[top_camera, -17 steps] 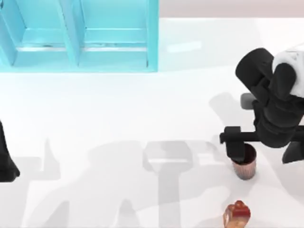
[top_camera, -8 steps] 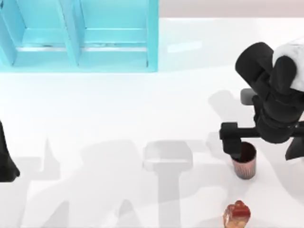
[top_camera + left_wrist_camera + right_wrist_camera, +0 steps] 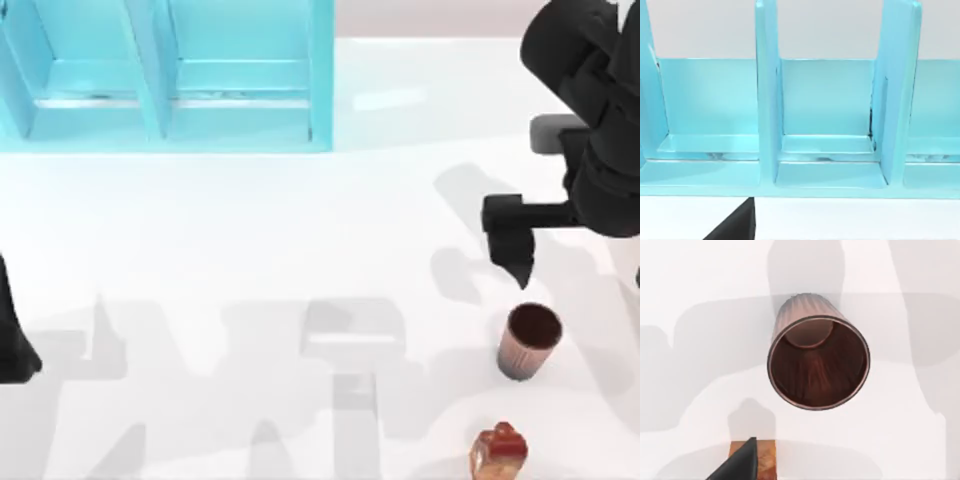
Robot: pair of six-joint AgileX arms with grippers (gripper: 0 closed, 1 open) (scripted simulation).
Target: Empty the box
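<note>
Toward the right side of the white surface (image 3: 250, 230), near its front edge, stands a ribbed brown cup (image 3: 528, 340) of wood-grained look, upright and open-mouthed, apart from everything around it. Just nearer the front edge lies a small reddish-brown block-like object (image 3: 498, 450); what it is I cannot tell. Both sit well apart from the turquoise compartmented box (image 3: 170, 75) at the back left, whose visible compartments look bare.

By my judgement the cup is light, stiff and thin-walled; the ribbing should help against slipping. A hold across the rim, one finger inside and one outside, or across the body near the top, would suit it. It could tip if nudged near the top.

Hovering just behind the cup, the right pincer (image 3: 515, 250) carries nothing; whether its fingers stand wide or narrow I cannot tell. Parked at the surface's left edge is the left arm (image 3: 15, 340).

No brand, label or writing is readable anywhere.
</note>
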